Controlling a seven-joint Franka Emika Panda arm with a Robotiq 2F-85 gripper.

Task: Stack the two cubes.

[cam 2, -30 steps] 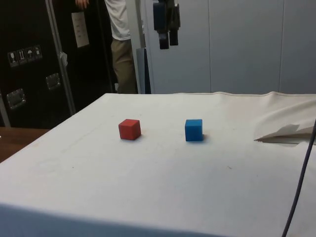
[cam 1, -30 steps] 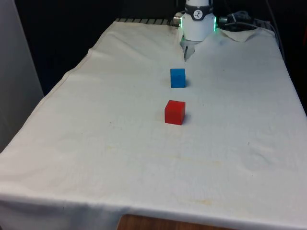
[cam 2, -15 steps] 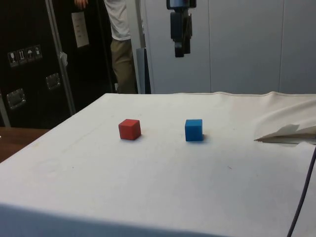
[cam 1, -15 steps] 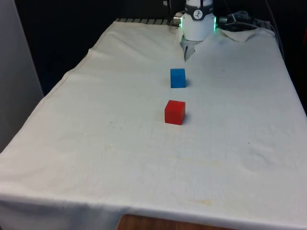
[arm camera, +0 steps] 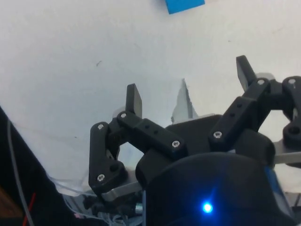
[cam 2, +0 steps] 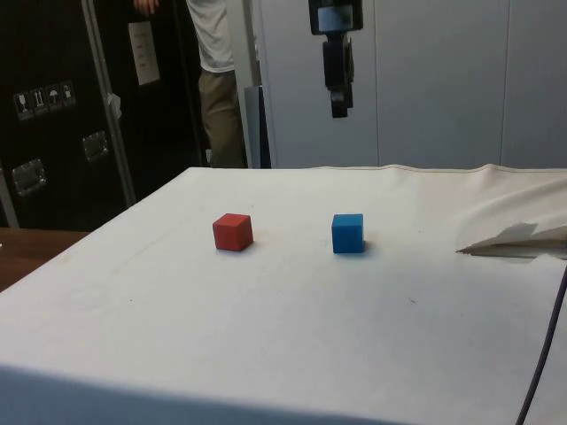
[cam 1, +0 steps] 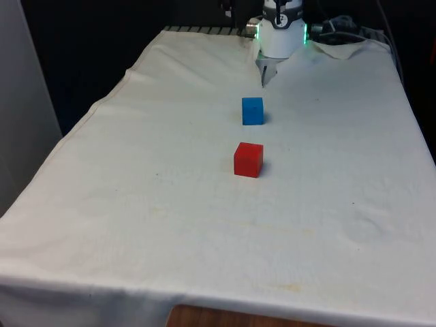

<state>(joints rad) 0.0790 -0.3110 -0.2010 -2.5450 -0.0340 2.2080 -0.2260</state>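
Cubes, a blue cube (cam 2: 347,234) and a red cube (cam 2: 233,232), are seen apart on the table cloth (cam 1: 150,204). Both are judged light and rigid, best taken by opposite flat sides. The gripper (arm camera: 188,87) is held open, high above the blue one.

The table is covered by a white cloth (cam 1: 170,225), matt and finely woven, lightly creased, with a raised fold near the far edge. Bare brown wood (cam 1: 225,317) is seen in front of the cloth at the near edge. The red cube (cam 1: 248,159) and the blue cube (cam 1: 252,110) look smooth, matt and evenly coloured. The gripper (arm camera: 188,89) is made of black matt plastic, with small bright metal screws seen in its links.
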